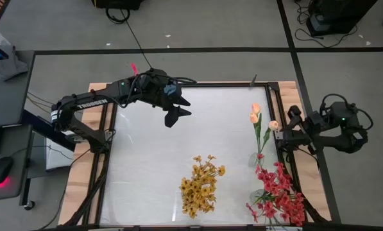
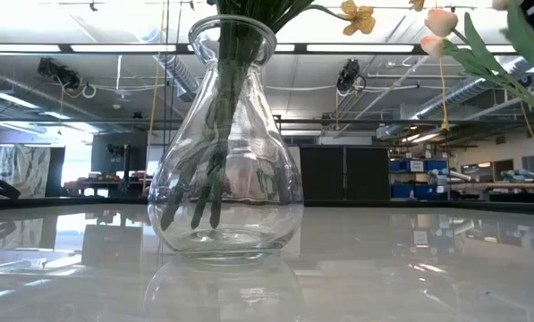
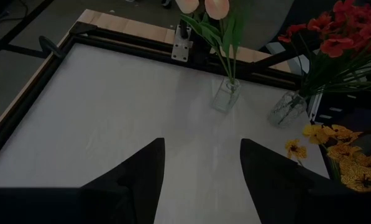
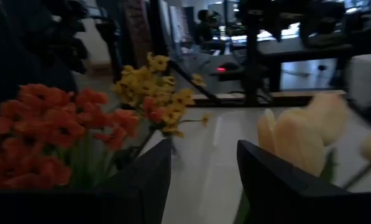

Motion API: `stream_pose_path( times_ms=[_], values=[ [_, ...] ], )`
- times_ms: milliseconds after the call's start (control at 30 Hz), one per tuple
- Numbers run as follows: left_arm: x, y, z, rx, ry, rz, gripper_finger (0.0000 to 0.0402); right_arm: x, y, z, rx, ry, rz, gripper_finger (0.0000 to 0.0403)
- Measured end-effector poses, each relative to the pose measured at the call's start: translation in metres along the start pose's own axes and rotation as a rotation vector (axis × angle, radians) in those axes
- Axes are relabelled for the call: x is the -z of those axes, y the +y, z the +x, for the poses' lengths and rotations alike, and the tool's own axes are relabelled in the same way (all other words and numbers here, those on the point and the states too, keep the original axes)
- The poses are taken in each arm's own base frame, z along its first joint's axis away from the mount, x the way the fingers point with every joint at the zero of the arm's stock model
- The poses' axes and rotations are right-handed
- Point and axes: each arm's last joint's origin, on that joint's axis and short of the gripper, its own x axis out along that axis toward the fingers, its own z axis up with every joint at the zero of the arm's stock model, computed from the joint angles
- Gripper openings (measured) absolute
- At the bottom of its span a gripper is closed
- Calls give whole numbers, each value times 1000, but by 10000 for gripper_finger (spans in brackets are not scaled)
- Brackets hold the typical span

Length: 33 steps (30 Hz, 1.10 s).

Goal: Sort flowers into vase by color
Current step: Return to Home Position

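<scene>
Both empty with fingers spread apart, the left claw over the tabletop's far edge and the right claw beside the peach tulips should withdraw high without brushing them.

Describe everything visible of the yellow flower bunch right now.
The yellow flower bunch is a bushy, artificial-looking cluster of yellow-orange blooms on green stems. The stems gather in a clear wide-bellied glass vase, reaching near its base. It stands upright at the table's bottom middle in the high view, apart from the red bunch.
</scene>
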Motion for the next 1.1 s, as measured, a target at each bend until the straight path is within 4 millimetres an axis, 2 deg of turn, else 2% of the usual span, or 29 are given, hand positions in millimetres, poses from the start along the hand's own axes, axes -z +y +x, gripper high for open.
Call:
stream_pose_path(
  times_ms=[300,533,633,833,967,1100],
  values=[
    [0,0,0,0,0,0,215,-10,7,-24,135,10,-80,192],
    [0,0,0,0,0,0,215,-9,8,-28,142,35,-78,191],
    [0,0,0,0,0,0,215,-12,9,-28,121,-1,-57,191],
    [0,0,0,0,-1,0,215,-25,16,-29,-50,-114,-4,191],
    [0,0,0,0,0,0,215,-28,17,-29,-74,-147,-32,191],
    [0,0,0,0,0,0,215,-27,16,-26,-73,-146,25,192]
  ],
)
